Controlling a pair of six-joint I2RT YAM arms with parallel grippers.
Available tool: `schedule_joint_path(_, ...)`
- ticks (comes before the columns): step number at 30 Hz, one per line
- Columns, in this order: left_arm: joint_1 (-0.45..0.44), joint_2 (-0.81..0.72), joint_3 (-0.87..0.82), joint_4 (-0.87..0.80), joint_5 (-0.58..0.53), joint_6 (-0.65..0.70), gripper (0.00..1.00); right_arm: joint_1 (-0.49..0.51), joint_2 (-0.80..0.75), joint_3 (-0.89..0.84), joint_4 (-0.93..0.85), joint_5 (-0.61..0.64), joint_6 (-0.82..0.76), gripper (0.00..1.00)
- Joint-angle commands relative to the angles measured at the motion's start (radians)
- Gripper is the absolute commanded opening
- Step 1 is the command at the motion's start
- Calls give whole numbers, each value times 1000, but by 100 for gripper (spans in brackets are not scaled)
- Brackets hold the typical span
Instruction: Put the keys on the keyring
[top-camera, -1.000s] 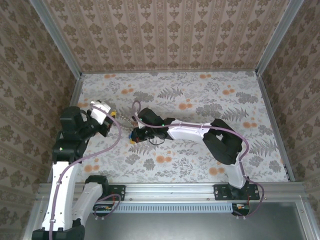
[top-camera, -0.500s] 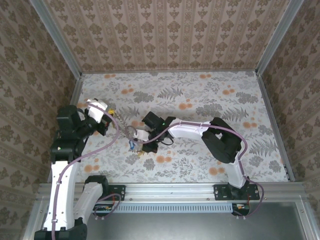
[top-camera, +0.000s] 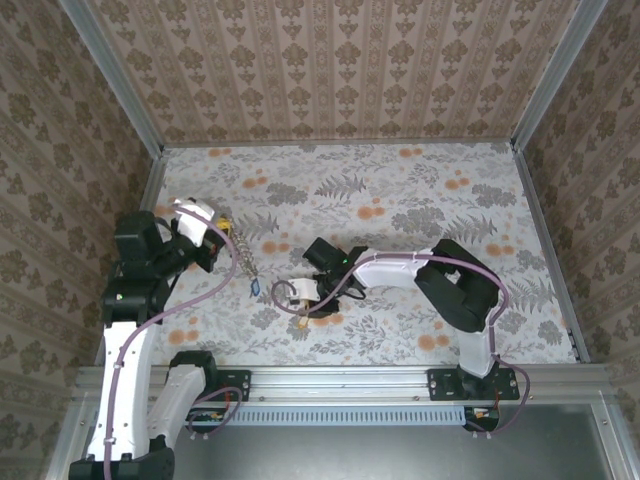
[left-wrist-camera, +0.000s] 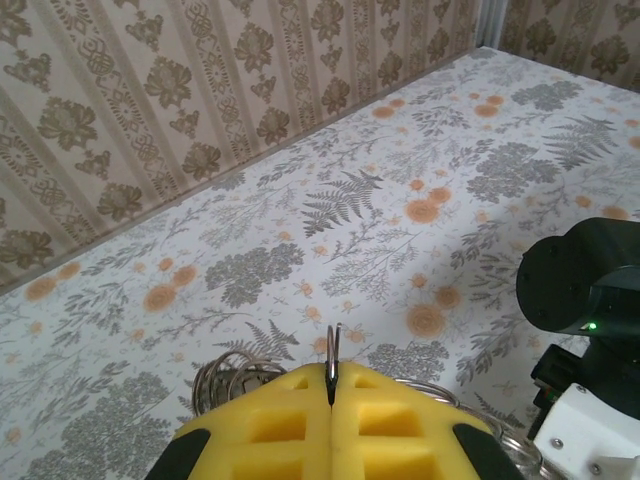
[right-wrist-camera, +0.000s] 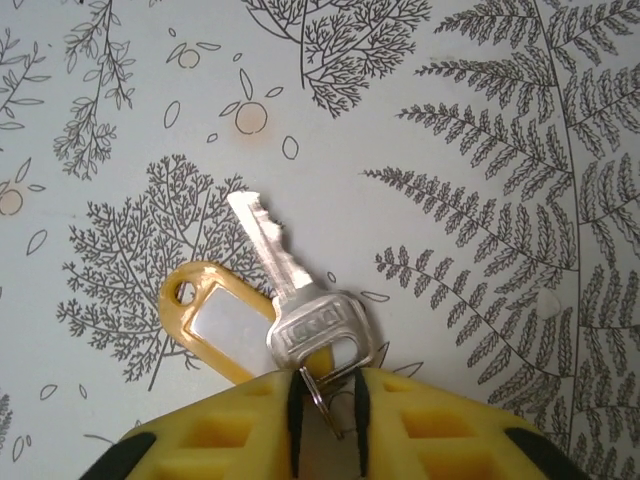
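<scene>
Keyring (left-wrist-camera: 331, 358) first: it hangs as a fine silvery chain from the left arm's fingers (left-wrist-camera: 345, 402). Those are pressed tight together on a thin edge of its metal and hold it above the table (top-camera: 420, 190) on the left side. A blue key (top-camera: 254, 287) sits at the chain's lower end (whether it is threaded on or merely lying there, I cannot tell).

The key to be added is with the right arm's fingers (right-wrist-camera: 340, 412). It is a silver key (right-wrist-camera: 295, 295) with a yellow tag (right-wrist-camera: 212, 322), the small ring at its head between the fingers, and the fingers are opening. Its blade points straight away from the fingertips, low over the table; touching or not, I cannot say.

What matters next, I judge, is that the keyring lies to the left of that key and a little farther from the arm bases. The two are near but apart, with bare table between. The right arm looks the one to close that gap. Nothing solid bars the way, only the left arm's purple cable (top-camera: 190, 308) looping close by.
</scene>
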Motion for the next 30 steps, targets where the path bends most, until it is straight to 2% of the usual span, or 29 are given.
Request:
schedule_joint_path(1, 9, -11, 1, 56, 118, -3, 0, -15, -77, -53, 37, 17, 0, 26)
schedule_joint_path(6, 6, 2, -12, 83, 334, 42, 0, -70, -243, -153, 165, -67, 126, 29)
schedule_joint_path(9, -19, 13, -35, 113, 401, 54, 0, -96, -370, -233, 246, -80, 176, 30)
schedule_joint_path(14, -130, 35, -40, 59, 432, 187, 0, -115, -629, -383, 388, -72, 197, 32)
schedule_joint_path(21, -368, 49, -90, 137, 370, 278, 0, -166, -943, -460, 348, -45, 222, 35)
schedule_joint_path(25, -487, 99, -86, 150, 374, 326, 0, -169, -1041, -441, 278, -108, 224, 38)
schedule_joint_path(28, -555, 153, -72, 156, 359, 353, 0, -165, -1059, -404, 204, -232, 195, 39)
schedule_joint_path(30, -593, 194, -62, 165, 326, 354, 0, -157, -1055, -378, 169, -260, 199, 40)
